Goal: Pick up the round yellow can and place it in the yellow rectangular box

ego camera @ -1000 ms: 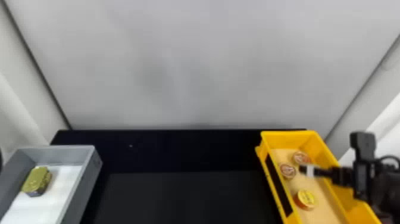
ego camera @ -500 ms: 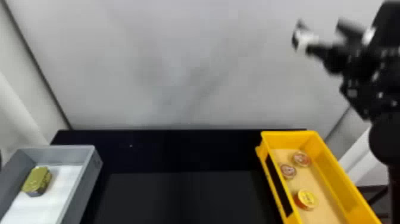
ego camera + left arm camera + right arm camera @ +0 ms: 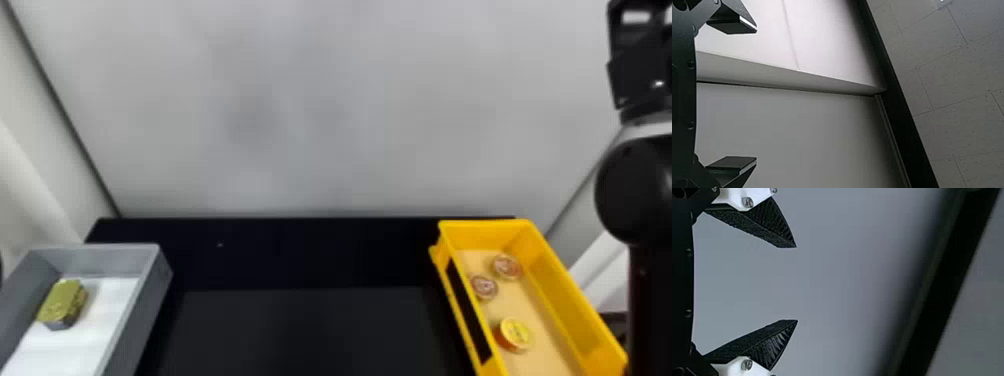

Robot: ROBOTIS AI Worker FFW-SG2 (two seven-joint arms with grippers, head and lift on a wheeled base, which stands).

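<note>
The right gripper (image 3: 797, 284) has its two black fingers spread wide, with the grey wall filling the gap between them in its wrist view; past the tips a dark strip (image 3: 948, 284) crosses the wall. Its arm (image 3: 634, 192) is raised at the right edge of the head view, beside the yellow box. The left gripper (image 3: 756, 95), in its own wrist view, also has its fingers spread wide, facing pale wall panels and a tiled ceiling (image 3: 961, 78).

The round yellow can (image 3: 517, 334) sits upright inside the yellow rectangular box (image 3: 575, 310) on the right of the black table (image 3: 310, 330), its yellow top up and its orange side showing. It is nearer the box's left wall than its right. Two small reddish round cans, also lying in this box, are farther back: one (image 3: 483, 287) just beside the left wall, the other (image 3: 506, 266) a little farther and to its right.

Well apart, on the left, is a grey box (image 3: 150, 305) with a white bottom. A gold tin (image 3: 62, 302) with rounded corners lies in it, towards the left side. Beyond the table stands a pale grey wall (image 3: 325, 110).
</note>
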